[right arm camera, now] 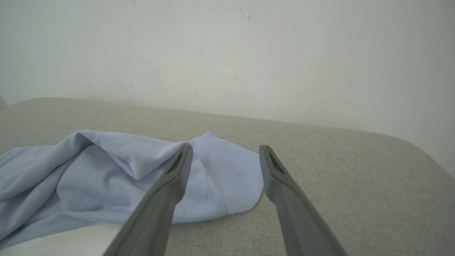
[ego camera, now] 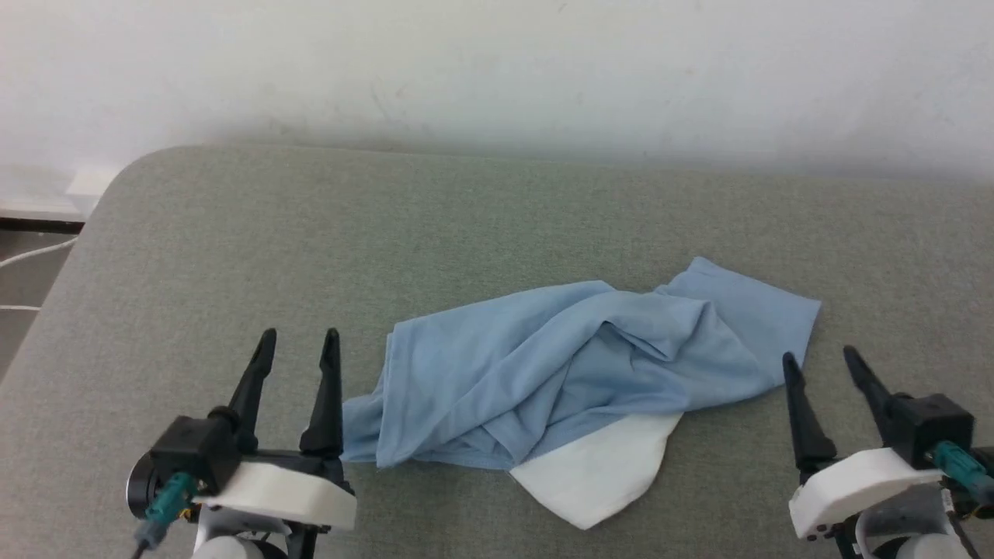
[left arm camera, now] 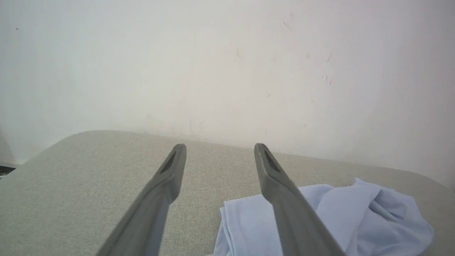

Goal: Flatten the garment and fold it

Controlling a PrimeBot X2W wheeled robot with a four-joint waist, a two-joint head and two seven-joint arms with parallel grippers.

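- The garment [ego camera: 575, 365] is a light blue shirt. It lies in a crumpled heap on the gray counter [ego camera: 233, 233], between the two pairs of fingers.
- A white part [ego camera: 598, 473] of the shirt sticks out from under the blue cloth, on the side the fingers reach in from.
- The left gripper [ego camera: 300, 335] has its two dark fingers spread wide apart. Nothing is between them. The shirt's edge lies just beside the inner finger. It is not clear if they touch.
- The right gripper [ego camera: 818, 355] has its fingers spread apart too, and it holds nothing. A corner of the shirt lies just beside its inner finger, a bit past the tip.
- Both pairs of fingers point toward the white wall [ego camera: 497, 62] behind the counter.
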